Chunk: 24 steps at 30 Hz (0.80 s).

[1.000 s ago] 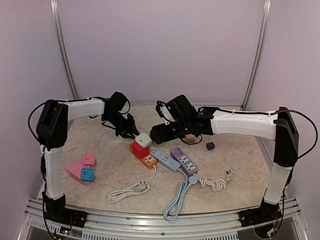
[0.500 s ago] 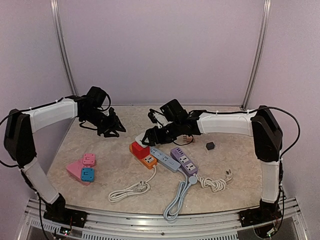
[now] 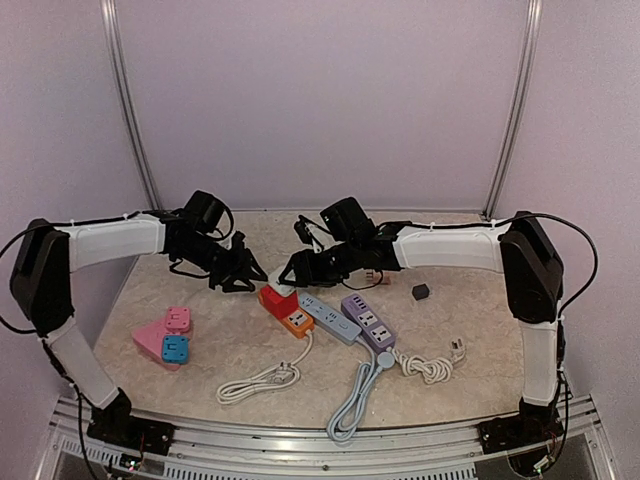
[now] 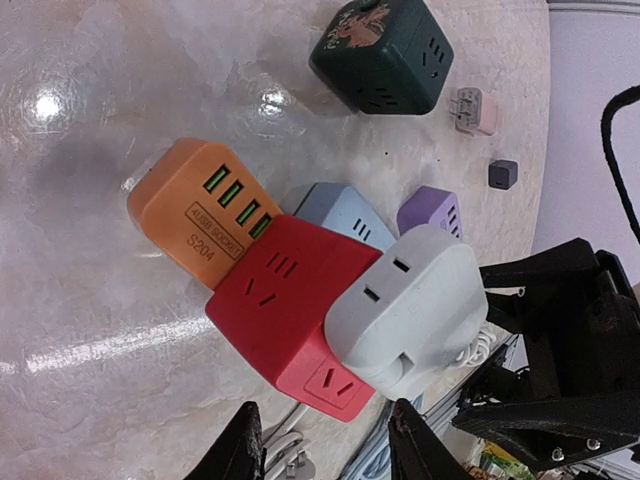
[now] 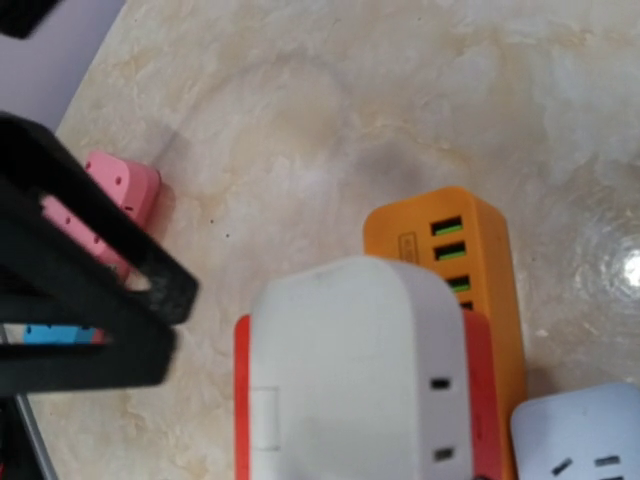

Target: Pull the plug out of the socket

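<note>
A white plug (image 4: 410,310) sits in a red socket cube (image 4: 285,300), which lies against an orange USB socket (image 4: 200,215). In the top view the plug (image 3: 277,284) is on the red cube (image 3: 279,300) at the table's centre. My left gripper (image 3: 243,276) is open, just left of the cube; its fingertips (image 4: 242,430) stand apart beside the cube's near face. My right gripper (image 3: 290,268) hangs over the plug from the right. Its black fingers (image 4: 530,275) are spread on either side of the plug's end. The plug (image 5: 350,370) fills the lower middle of the right wrist view.
A grey-blue power strip (image 3: 330,318) and a purple one (image 3: 368,322) lie right of the orange socket, with cords (image 3: 262,380) trailing forward. A pink base with pink and blue adapters (image 3: 165,338) sits left. A dark green cube socket (image 4: 385,50), a pink plug (image 3: 378,275) and a small black cube (image 3: 420,292) lie behind.
My left gripper swung out to the left, then came back in beside the red cube. My right gripper moved left over the white plug and has stayed there.
</note>
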Tool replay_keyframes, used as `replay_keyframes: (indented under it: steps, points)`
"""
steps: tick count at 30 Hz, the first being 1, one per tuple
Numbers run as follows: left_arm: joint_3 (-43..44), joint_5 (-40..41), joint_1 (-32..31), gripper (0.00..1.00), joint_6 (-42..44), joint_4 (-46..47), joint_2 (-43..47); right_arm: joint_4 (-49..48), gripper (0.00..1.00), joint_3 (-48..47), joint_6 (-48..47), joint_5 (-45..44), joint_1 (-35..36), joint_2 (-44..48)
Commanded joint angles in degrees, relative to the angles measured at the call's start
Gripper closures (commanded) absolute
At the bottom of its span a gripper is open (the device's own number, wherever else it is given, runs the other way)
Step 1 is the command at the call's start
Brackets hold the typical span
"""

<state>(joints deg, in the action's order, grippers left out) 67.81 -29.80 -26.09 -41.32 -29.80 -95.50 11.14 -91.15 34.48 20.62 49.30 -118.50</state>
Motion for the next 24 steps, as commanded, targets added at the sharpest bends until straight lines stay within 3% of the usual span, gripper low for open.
replay_keyframes:
  steps: [1, 11, 24]
  points:
    - [-0.2, -0.5, -0.1, 0.62, -0.2, 1.5, -3.5, -0.6, 0.43, 0.4, 1.6, 0.4, -0.5, 0.0]
    - [1.0, 0.6, -1.4, 0.72, -0.5, 0.8, -6.2, -1.0, 0.55, 1.1, 2.1, -0.6, -0.3, 1.3]
    - [3.3, 1.8, -2.7, 0.80, -0.8, -0.8, -9.9, 2.1, 0.59, -1.2, 0.0, -8.1, 2.5, 1.4]
